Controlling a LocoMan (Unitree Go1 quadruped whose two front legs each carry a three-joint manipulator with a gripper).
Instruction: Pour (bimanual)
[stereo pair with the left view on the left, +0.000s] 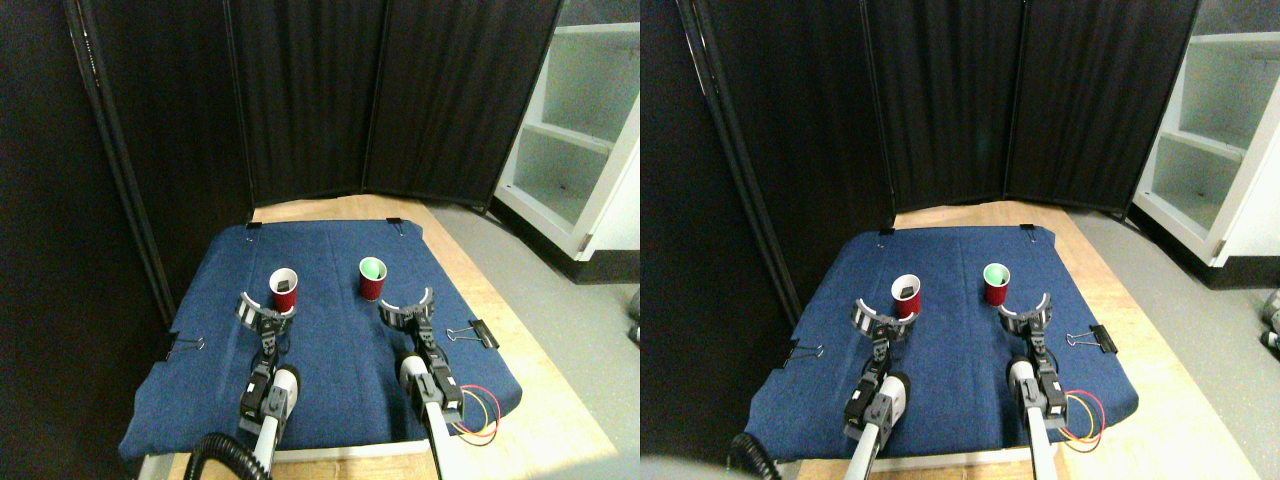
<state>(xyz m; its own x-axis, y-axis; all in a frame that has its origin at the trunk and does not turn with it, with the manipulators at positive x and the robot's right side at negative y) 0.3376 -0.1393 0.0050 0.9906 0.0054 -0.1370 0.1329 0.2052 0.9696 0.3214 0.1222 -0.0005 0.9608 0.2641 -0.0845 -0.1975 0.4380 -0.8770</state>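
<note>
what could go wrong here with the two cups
1. The left end effector sits right against the base of the left red cup; a careless close might tip it.
2. The right red cup is green inside; a crooked grasp by the right end effector could tip it over on the blue cloth.

Two red cups stand upright and well apart on the blue cloth, the left cup (284, 290) with a white inside and something dark in it, the right cup (372, 279) showing pale green inside.
</note>
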